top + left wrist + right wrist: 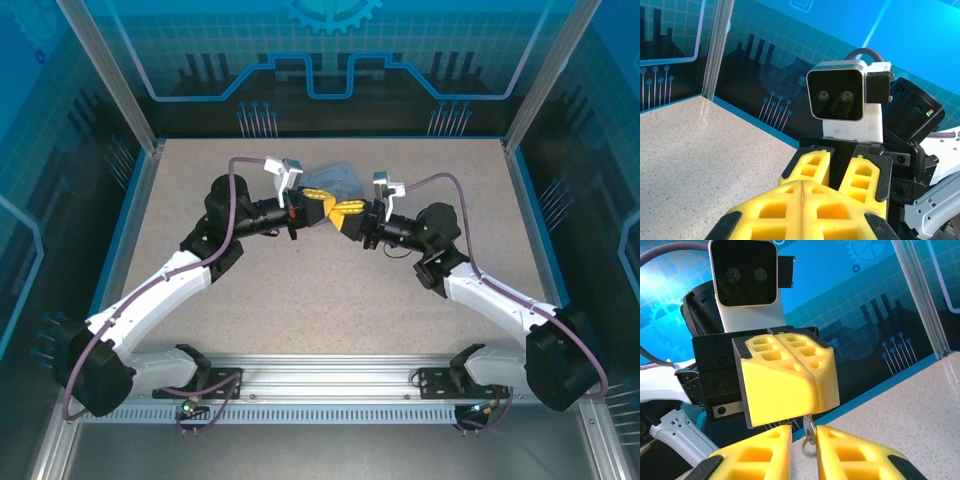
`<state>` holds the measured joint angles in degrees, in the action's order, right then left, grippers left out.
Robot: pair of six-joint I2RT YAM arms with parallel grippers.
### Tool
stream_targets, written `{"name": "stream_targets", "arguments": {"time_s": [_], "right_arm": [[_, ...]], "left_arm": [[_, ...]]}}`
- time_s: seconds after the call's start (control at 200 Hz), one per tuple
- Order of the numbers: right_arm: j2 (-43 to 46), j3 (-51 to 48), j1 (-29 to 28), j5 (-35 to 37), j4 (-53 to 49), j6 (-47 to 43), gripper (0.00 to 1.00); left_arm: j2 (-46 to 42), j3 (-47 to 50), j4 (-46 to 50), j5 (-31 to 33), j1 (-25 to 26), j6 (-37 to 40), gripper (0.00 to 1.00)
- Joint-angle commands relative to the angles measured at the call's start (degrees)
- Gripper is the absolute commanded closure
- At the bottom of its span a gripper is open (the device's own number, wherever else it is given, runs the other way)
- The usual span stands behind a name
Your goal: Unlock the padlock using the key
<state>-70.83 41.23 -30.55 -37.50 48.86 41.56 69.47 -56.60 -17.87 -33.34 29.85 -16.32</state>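
Observation:
My left gripper (329,206) (802,185) hangs above the middle of the table with its yellow fingers pressed together. In the right wrist view the key (810,428), a small silver head with a thin ring, sticks out below those shut fingertips (790,390). My right gripper (345,213) (804,436) meets the left one tip to tip. Its fingers stand a little apart on either side of the key's head, which lies against the right-hand finger. The padlock is hidden.
A pale blue tin (338,177) lies on the speckled table (300,300) just behind the two grippers. Printed blue walls with metal posts (150,140) ring the table. Both arms reach inward from the near corners.

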Motion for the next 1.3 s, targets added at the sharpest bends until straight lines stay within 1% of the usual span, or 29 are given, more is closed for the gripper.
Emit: {"name": "stream_targets", "arguments": {"time_s": [0.0, 0.795, 1.066, 1.126, 1.176, 1.246, 1.296], "right_arm": [[0.22, 0.33, 0.13, -0.09, 0.71, -0.56, 0.80], [-2.53, 2.65, -0.72, -0.28, 2.66, 0.58, 0.81], [-2.31, 2.35, -0.74, 0.21, 2.26, 0.32, 0.96], [-1.99, 2.28, -0.74, 0.40, 1.18, -0.48, 0.97], [-1.55, 2.12, -0.74, 0.81, 0.02, -1.25, 0.99], [-0.84, 2.08, -0.60, 1.76, -3.01, -2.39, 1.00], [-0.35, 2.17, -0.36, 2.17, -5.61, -3.24, 1.00]], "left_arm": [[-0.13, -0.53, -0.75, 0.65, 0.04, 0.94, 1.00], [0.31, -0.35, -1.35, 0.38, 0.12, 0.50, 1.00], [0.40, -0.37, -1.23, 0.43, 0.14, 0.67, 1.00], [0.36, -0.27, -1.27, 0.54, 0.07, 0.78, 1.00], [0.31, -0.27, -1.27, 0.83, 0.14, 0.85, 0.96], [0.06, -0.27, -1.12, 1.25, 0.07, 1.10, 0.93], [-0.25, -0.14, -0.91, 1.67, 0.07, 1.33, 0.87]]}}
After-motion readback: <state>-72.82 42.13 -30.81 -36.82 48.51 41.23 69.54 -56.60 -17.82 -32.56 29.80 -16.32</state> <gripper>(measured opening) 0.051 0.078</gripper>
